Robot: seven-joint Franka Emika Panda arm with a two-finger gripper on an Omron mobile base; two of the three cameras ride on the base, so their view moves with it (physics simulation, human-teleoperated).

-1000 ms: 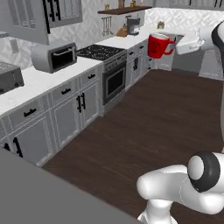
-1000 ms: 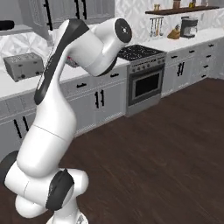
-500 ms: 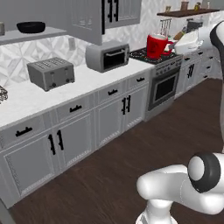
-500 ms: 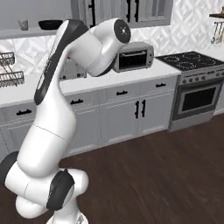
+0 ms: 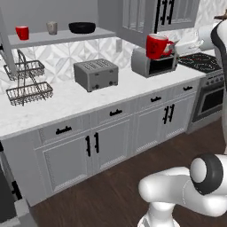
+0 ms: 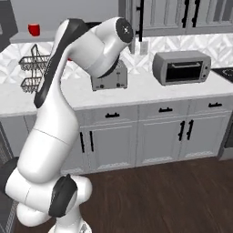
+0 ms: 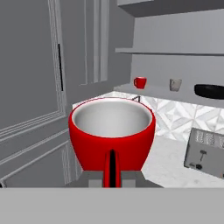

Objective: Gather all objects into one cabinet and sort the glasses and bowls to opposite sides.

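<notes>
While the end effector (image 7: 112,181) pinches one red cup (image 7: 112,133), three things stand on the shelf (image 5: 57,37): one small red cup (image 5: 22,32), one grey-beige cup (image 5: 52,28), one black bowl (image 5: 82,27).

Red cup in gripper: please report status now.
Gripper shut on glossy red handled cup, carried upright. Small red cup, grey-beige cup, black bowl on cabinet shelf. Path open.

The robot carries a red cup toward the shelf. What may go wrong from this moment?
1. The tool holds the red cup low at its handle, so the cup could tilt or slip during travel.
2. The shelf already carries a small red cup, a grey-beige cup and a black bowl; a careless placement may knock one off.
3. The toaster stands below and could be struck.
</notes>
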